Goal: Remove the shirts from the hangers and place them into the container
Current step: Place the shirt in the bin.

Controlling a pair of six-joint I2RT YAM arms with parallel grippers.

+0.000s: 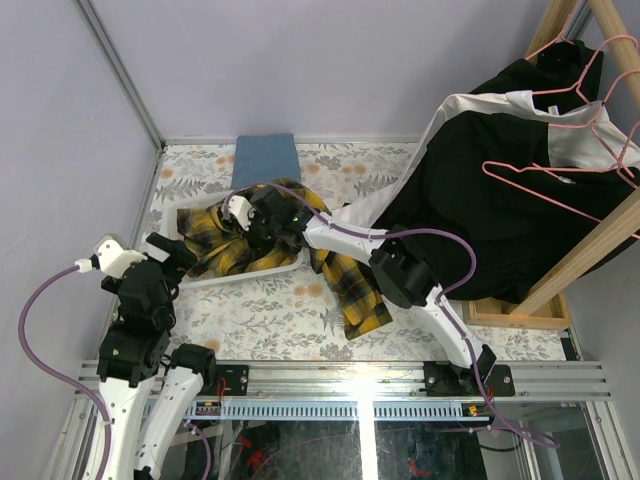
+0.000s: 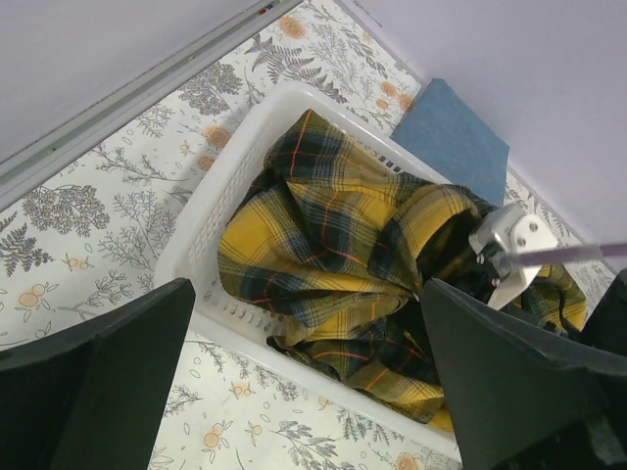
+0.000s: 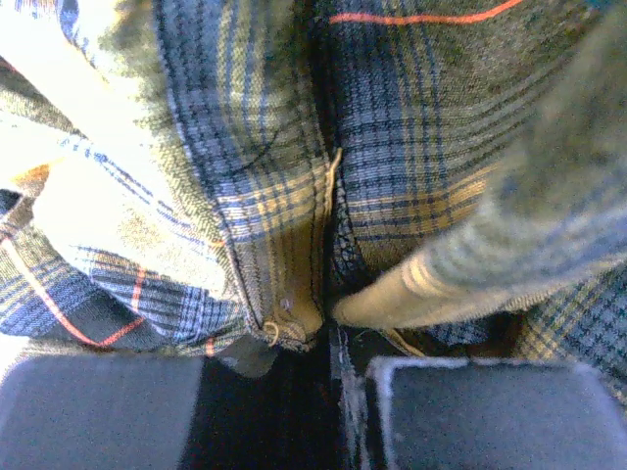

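Place: robot lab test cell | Signs: two arms bolted to an aluminium rail, purple cables trailing, plain partition walls | Props: floral-covered tabletop, wooden rack with pink hangers

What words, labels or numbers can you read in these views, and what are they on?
None can be read.
Small orange marks on the rail: too small to make out.
No print shows on the plaid shirt, the white basket or the blue cloth.

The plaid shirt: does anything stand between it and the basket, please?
Nothing visible: the plaid shirt lies mostly in the basket, pinched by the right gripper, part trailing over its rim onto the table.
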